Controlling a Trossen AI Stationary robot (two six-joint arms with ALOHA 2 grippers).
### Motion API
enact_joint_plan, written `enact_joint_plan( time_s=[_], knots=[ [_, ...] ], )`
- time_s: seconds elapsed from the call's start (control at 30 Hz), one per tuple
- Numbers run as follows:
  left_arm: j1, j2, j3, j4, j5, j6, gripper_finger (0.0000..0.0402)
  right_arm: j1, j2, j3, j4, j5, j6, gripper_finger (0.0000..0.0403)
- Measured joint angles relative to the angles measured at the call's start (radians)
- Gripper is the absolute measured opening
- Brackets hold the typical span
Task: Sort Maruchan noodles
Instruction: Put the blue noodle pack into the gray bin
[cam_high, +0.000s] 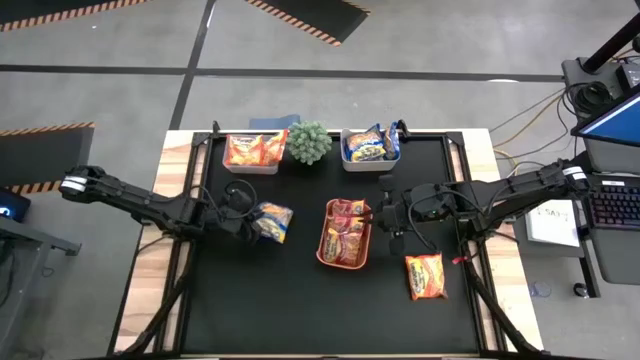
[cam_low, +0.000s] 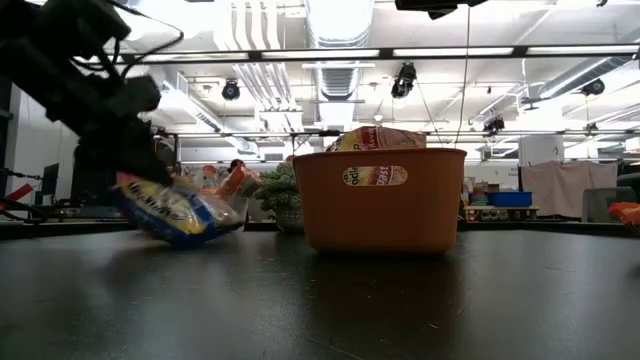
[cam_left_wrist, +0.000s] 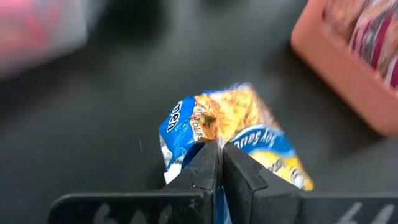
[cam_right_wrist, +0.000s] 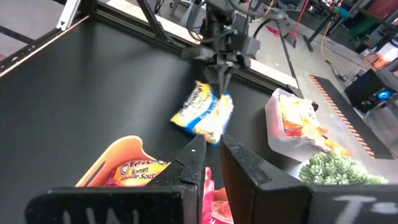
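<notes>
My left gripper (cam_high: 250, 222) is shut on a yellow-and-blue Maruchan noodle packet (cam_high: 275, 220) left of the orange tray (cam_high: 322, 245), which holds dark red packets (cam_high: 348, 235). In the low view the packet (cam_low: 175, 210) is tilted, low over the table. My right gripper (cam_high: 383, 213) hovers slightly open over the tray's right rim with nothing in it. One orange packet (cam_high: 425, 276) lies flat on the table near the right front. My left gripper pinches the packet's near edge (cam_left_wrist: 214, 134) between its two fingers, and the wrapper crumples there. The fingers slant down from the table's left side. The packet (cam_right_wrist: 204, 115) hangs tilted below them. I cannot tell whether its low end touches the table.
At the far edge stand a clear bin (cam_high: 252, 152) with orange packets, a green plant (cam_high: 310, 142) and a second bin (cam_high: 370, 146) with yellow-and-blue packets. Bare black table lies in front of the tray and the left gripper.
</notes>
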Motion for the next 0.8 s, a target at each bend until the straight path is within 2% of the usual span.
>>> enact_joint_plan(
  time_s=[0.13,0.3,0.5,0.8],
  knots=[
    [0.000,0.000,0.000,0.114,-0.087,0.151,0.0000,0.000,0.000,0.000,0.001,0.000,0.039,0.0038],
    [0.000,0.000,0.000,0.192,-0.101,0.292,0.0000,0.000,0.044,-0.012,0.065,0.000,0.188,0.0038],
    [0.000,0.011,0.000,0.208,-0.103,0.361,0.0000,-0.052,0.191,0.018,0.168,0.000,0.270,0.0038],
    [0.000,0.035,0.000,0.217,-0.103,0.450,0.0000,-0.210,0.442,0.219,0.143,-0.011,0.338,0.0038]
  ],
)
